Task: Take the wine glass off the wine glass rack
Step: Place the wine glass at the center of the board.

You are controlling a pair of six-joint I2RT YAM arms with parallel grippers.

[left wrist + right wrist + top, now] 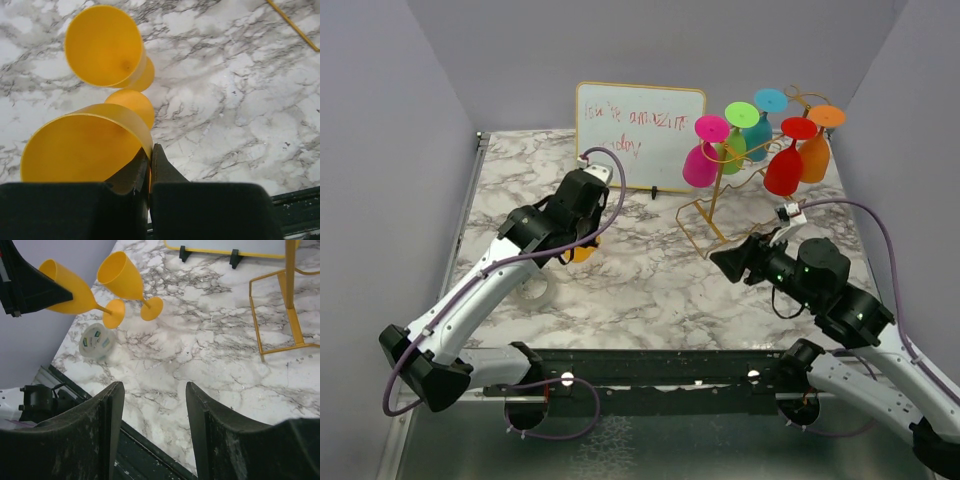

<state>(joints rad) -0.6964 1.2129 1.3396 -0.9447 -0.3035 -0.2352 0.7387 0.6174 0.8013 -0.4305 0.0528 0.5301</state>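
Note:
The gold wire wine glass rack (pixel 719 190) stands at the back right, with several coloured glasses hanging upside down on it, among them pink (pixel 699 166) and red (pixel 783 171). My left gripper (pixel 151 150) is shut on the rim of a yellow wine glass (pixel 85 147), which is tilted low over the marble table at the left. In the right wrist view this held glass (pixel 67 287) sits beside a second yellow glass (pixel 122 276) standing on the table. My right gripper (pixel 155 390) is open and empty over the table's middle, short of the rack's base (pixel 256 315).
A white dry-erase board (pixel 640 122) stands at the back centre, just left of the rack. A roll of tape (pixel 95 341) lies near the table's front left edge. Grey walls close in the left, right and back sides.

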